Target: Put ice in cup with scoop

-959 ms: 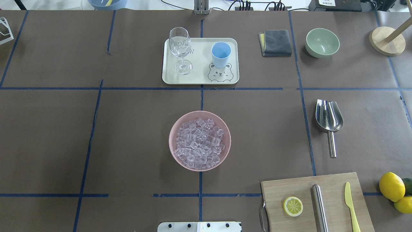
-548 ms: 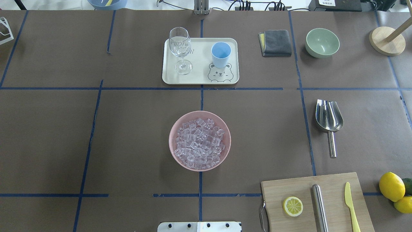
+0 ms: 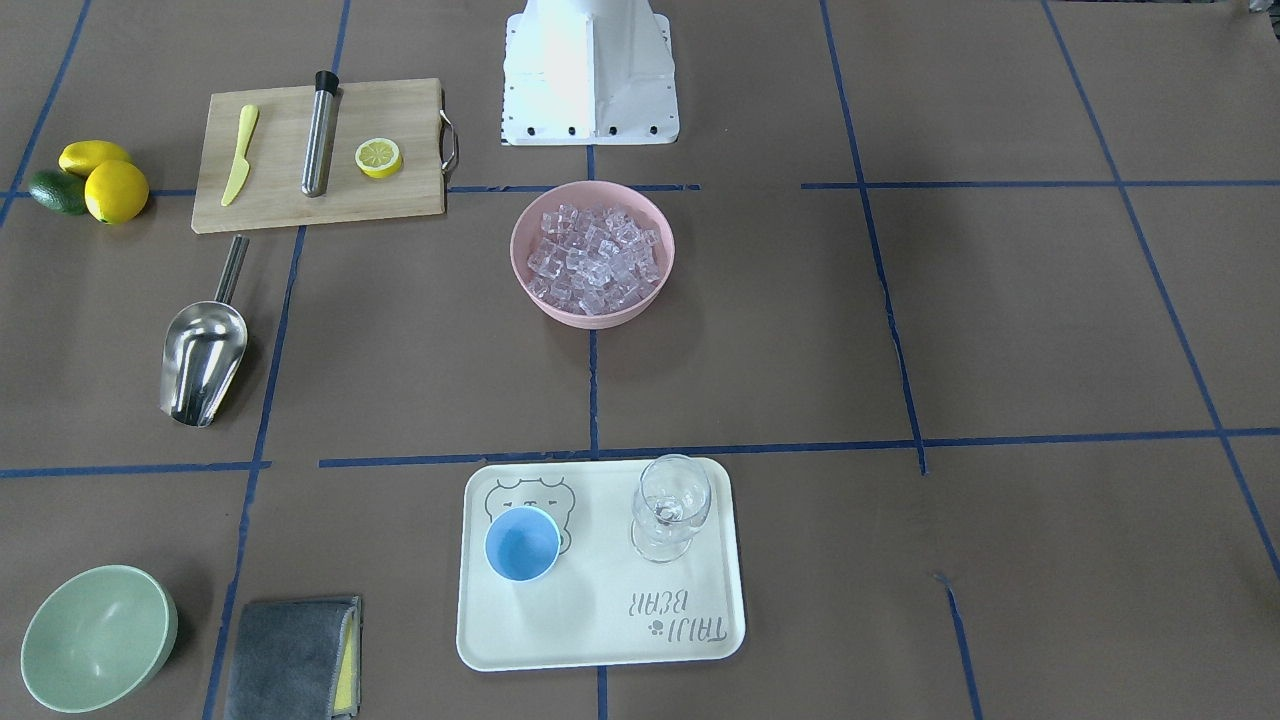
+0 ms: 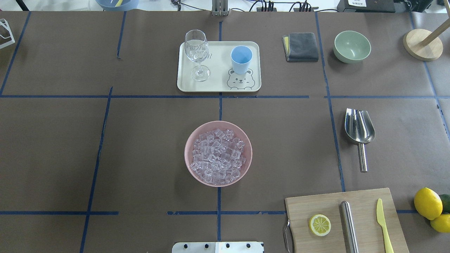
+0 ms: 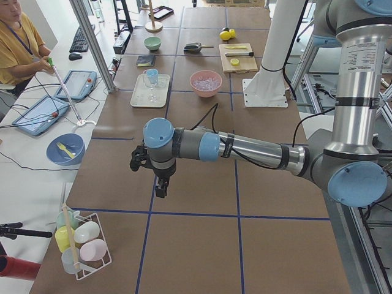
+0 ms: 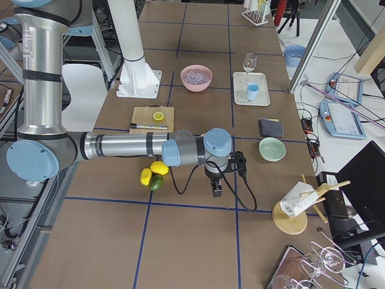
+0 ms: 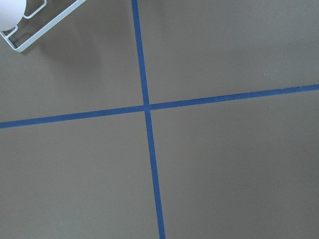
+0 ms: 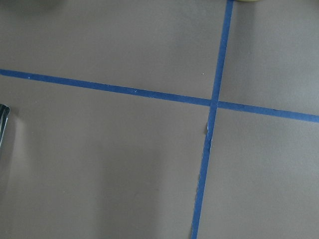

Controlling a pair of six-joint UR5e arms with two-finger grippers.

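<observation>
The ice (image 4: 217, 156) is heaped in a pink bowl (image 4: 185, 153) at the table's middle. The light-blue cup (image 4: 241, 59) stands upright on a cream tray (image 4: 218, 75) at the far side and looks empty in the front-facing view (image 3: 521, 543). The steel scoop (image 4: 359, 128) lies on the table to the right, handle toward the robot. My left gripper (image 5: 160, 187) hangs over the table's far left end and shows only in the exterior left view. My right gripper (image 6: 216, 191) hangs over the right end, past the lemons. I cannot tell whether either is open or shut.
A wine glass (image 4: 197, 49) shares the tray. A grey cloth (image 4: 301, 46), green bowl (image 4: 352, 46) and wooden stand (image 4: 423, 44) sit at the far right. A cutting board (image 4: 365, 202) holds a lemon half, steel cylinder and yellow knife. Lemons (image 4: 428, 203) lie beside it.
</observation>
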